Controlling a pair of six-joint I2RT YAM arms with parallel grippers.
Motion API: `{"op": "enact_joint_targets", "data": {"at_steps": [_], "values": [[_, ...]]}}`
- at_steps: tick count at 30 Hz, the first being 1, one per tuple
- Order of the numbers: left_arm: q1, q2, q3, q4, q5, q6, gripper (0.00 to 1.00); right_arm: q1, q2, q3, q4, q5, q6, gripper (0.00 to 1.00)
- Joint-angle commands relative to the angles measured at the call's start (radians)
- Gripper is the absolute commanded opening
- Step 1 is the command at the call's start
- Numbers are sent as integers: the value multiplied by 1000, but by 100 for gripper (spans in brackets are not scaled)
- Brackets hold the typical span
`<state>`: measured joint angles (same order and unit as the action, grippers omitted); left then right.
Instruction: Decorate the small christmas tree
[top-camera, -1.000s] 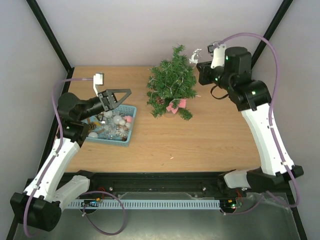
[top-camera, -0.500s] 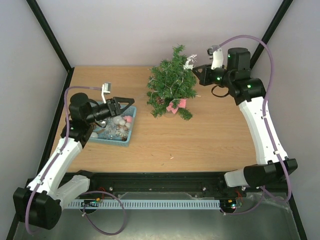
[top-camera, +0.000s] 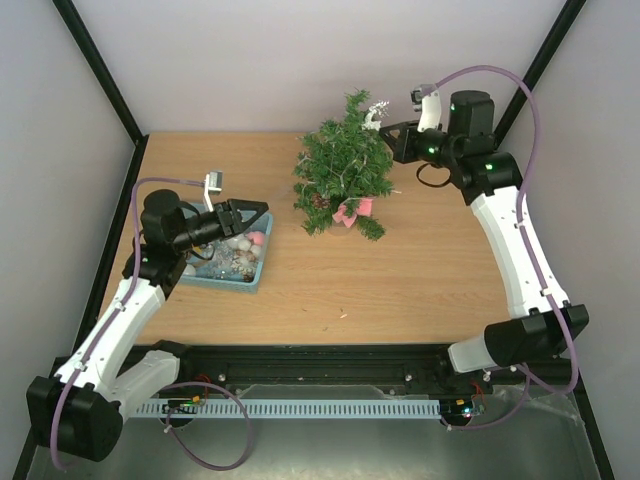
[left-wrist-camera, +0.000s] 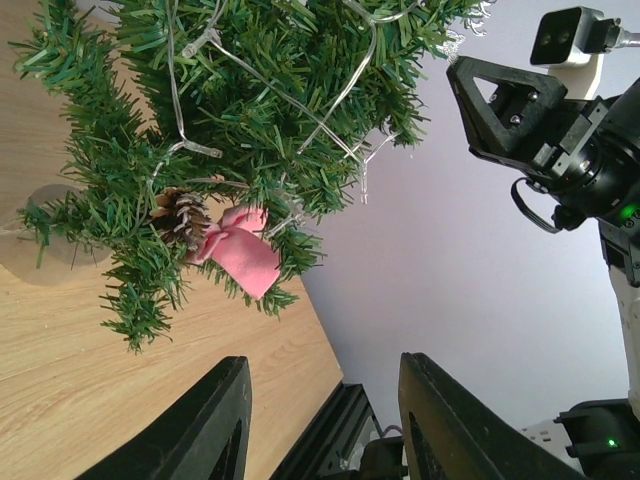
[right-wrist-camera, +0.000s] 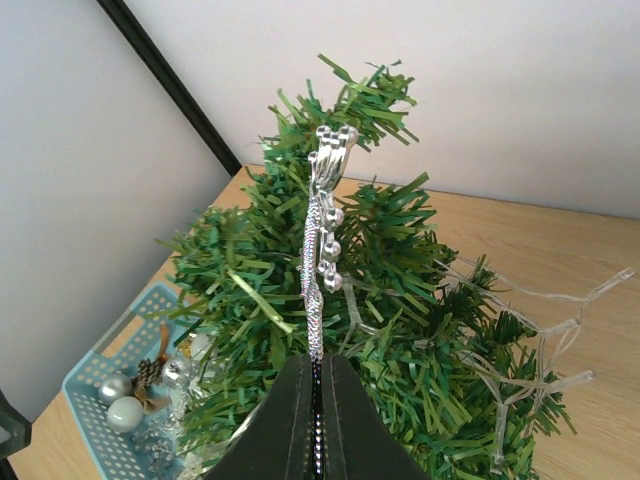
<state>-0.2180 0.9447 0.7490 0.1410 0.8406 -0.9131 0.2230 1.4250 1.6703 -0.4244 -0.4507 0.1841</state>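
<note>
R gripper (right-wrist-camera: 314, 365) nips silver ornament (right-wrist-camera: 316, 240) (glittery) by xmas tree (right-wrist-camera: 392, 250).

Top external: fixed high above and behind both arm bases, tilted down, far off. It takes in the whole table (top-camera: 430, 270), the left gripper (top-camera: 255, 213) over the teal basket (top-camera: 259, 262), and the right gripper (top-camera: 388, 128) at the small christmas tree (top-camera: 342, 170).
Left wrist: sits behind its own parted jaws, rolled sideways, facing past them to the tree's lower branches, fairly near, with the right gripper beyond.
Right wrist: looks along its own jaws, pinched on a silver ornament (right-wrist-camera: 318, 240), very close on the treetop just ahead; the basket lies beyond, lower left.
Shared: the tree in all three; the basket in top and right wrist.
</note>
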Motion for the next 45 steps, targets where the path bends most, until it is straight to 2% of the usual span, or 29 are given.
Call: {"op": "enact_joint_targets", "data": {"at_steps": [1, 9, 19, 35, 45], "values": [[5, -10, -4, 13, -6, 7, 42, 5, 12, -8, 46, 12, 4, 1], [5, -9, -11, 30, -10, -2, 41, 55, 23, -35, 94, 131, -11, 1], [3, -5, -11, 44, -10, -10, 40, 86, -10, -150, 199, 203, -19, 1], [-16, -1, -18, 61, -17, -16, 39, 94, -40, -182, 229, 170, -42, 1], [-32, 20, -12, 75, -15, -17, 38, 109, 26, -128, 182, 178, -55, 1]]}}
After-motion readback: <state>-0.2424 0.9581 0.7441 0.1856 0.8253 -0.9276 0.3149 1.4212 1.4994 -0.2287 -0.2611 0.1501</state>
